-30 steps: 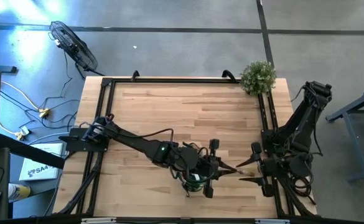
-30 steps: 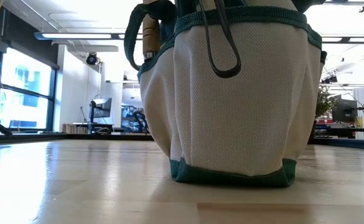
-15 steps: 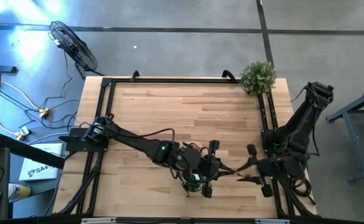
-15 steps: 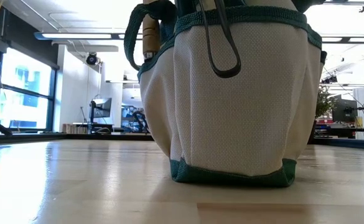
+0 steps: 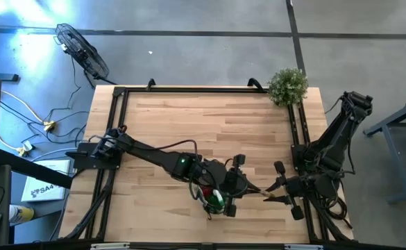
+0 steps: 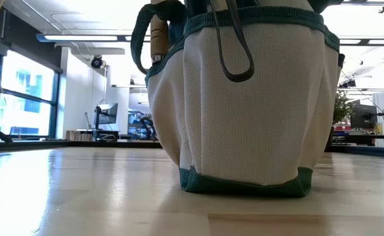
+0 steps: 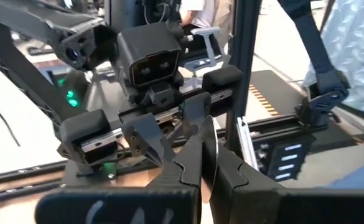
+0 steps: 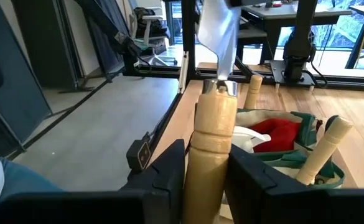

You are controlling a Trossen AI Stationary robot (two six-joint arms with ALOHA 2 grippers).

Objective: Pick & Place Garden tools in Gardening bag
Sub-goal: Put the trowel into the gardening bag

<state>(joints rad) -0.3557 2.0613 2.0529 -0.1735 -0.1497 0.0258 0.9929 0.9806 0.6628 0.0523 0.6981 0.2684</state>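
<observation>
1. The wooden table (image 5: 209,121) fills the high view, framed by black rails, with a bushy green plant (image 5: 287,85) at its far right corner; grey floor, a fan (image 5: 83,50) and loose cables lie beyond it.
2. The gardening bag (image 6: 241,105) dominates the low view, which alone shows its pale woven sides, dark green base trim and loop handles. It stands upright on the tabletop near the front edge. From above it is mostly hidden under the left arm.
3. Behind the bag, the low view looks into a bright room with windows, ceiling lights and desks.
4. The left gripper (image 5: 232,182) hangs just above the bag; its wrist view shows its fingers clenched on the metal blade of a trowel (image 8: 214,134).
5. The right gripper (image 5: 277,191), just right of the bag, holds the same trowel by its pale wooden handle, fingers pressed to both sides.
6. The right wrist view looks into the bag: a red cone-shaped piece (image 8: 278,134) and two more wooden handles (image 8: 323,149) stand inside.
</observation>
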